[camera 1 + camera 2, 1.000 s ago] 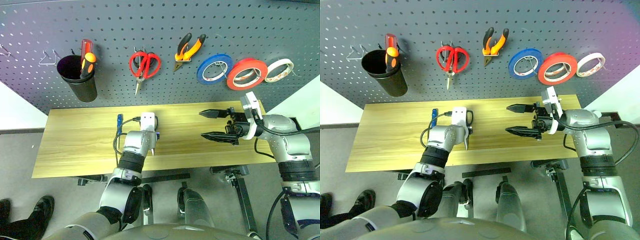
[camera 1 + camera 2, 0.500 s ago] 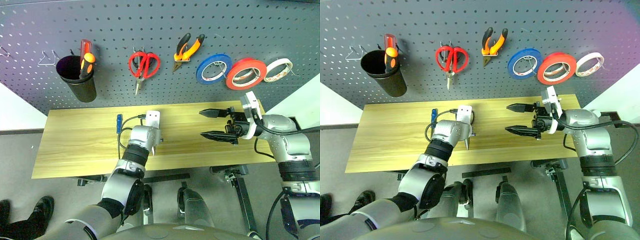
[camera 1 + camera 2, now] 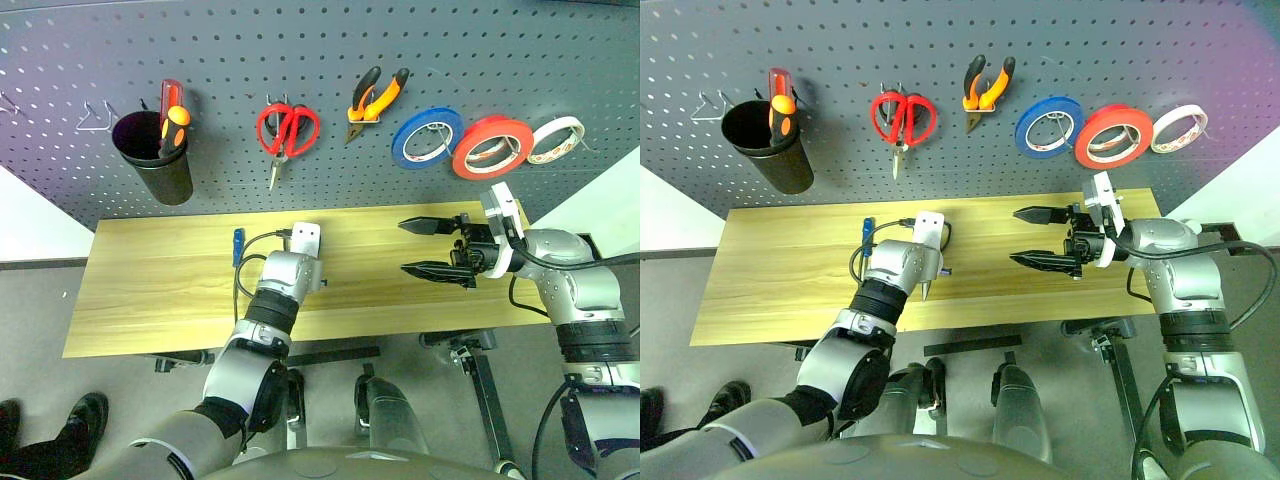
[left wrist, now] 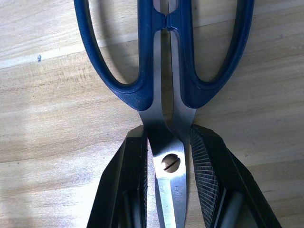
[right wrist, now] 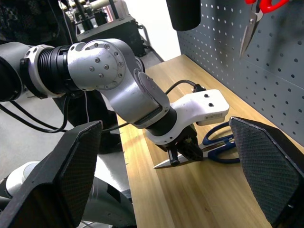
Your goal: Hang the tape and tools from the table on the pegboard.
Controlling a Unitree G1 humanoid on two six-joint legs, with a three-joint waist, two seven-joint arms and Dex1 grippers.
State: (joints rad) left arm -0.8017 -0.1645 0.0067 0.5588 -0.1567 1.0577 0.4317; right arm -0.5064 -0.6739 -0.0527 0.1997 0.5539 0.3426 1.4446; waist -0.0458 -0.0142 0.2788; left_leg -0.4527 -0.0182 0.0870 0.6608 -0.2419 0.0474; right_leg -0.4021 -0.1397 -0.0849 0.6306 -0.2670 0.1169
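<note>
My left gripper (image 4: 168,161) is shut on the dark blue-handled scissors (image 4: 166,95), its fingers (image 4: 135,171) pinching the blades at the pivot screw. The scissors lie flat on the wooden table (image 3: 150,300), handles toward the pegboard (image 3: 300,50). The right wrist view shows this grip (image 5: 183,149) from the side. My right gripper (image 3: 402,248) hovers open over the table's right half, holding nothing. The red tape (image 3: 493,146) and the orange-and-black pliers (image 3: 377,95) hang on the pegboard. A blue-handled screwdriver (image 3: 238,245) lies on the table left of my left wrist.
On the pegboard hang a black cup (image 3: 155,160) holding red and orange-handled screwdrivers, red scissors (image 3: 288,130), a blue roll (image 3: 427,137) and a whitish roll (image 3: 557,140). A person's shoe (image 3: 70,430) is on the floor at the lower left.
My left gripper's fingers have closed onto the scissors' blades, with a slight roll of the wrist. The right arm has stayed still.
</note>
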